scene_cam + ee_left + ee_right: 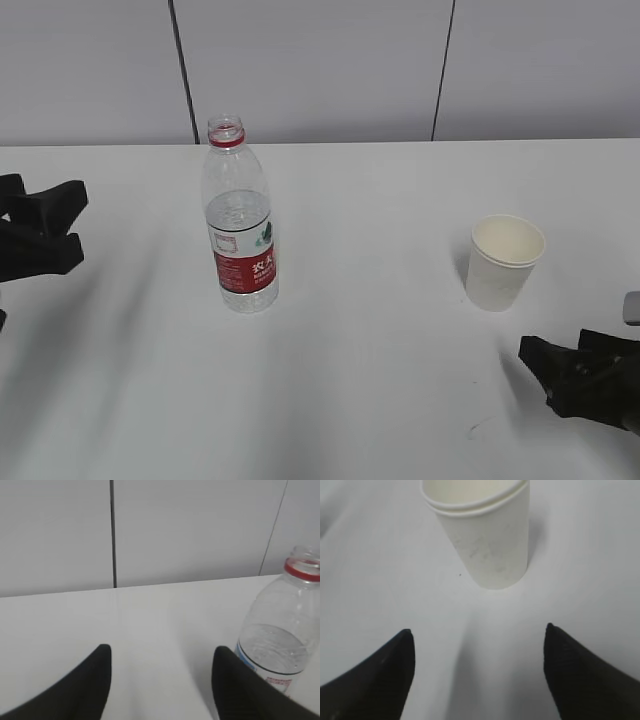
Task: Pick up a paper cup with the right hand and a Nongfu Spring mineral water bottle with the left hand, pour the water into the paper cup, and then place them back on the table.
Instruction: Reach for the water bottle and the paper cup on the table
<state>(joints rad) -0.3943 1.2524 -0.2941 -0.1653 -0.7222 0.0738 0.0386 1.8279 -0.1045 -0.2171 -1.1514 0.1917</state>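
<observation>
The Nongfu Spring bottle (240,225) stands upright and capless on the white table (370,370), left of centre, with water (240,222) filling its lower part. It also shows at the right edge of the left wrist view (280,640). The paper cup (504,262) stands upright at the right; in the right wrist view it is ahead of the jaws (482,535). My left gripper (72,225) is open and empty, left of the bottle; in its wrist view (162,652) the bottle lies off to the right. My right gripper (545,360) (477,632) is open and empty, just short of the cup.
A grey panelled wall (320,70) with dark seams runs behind the table's far edge. A small dark mark (478,428) lies on the table near the front right.
</observation>
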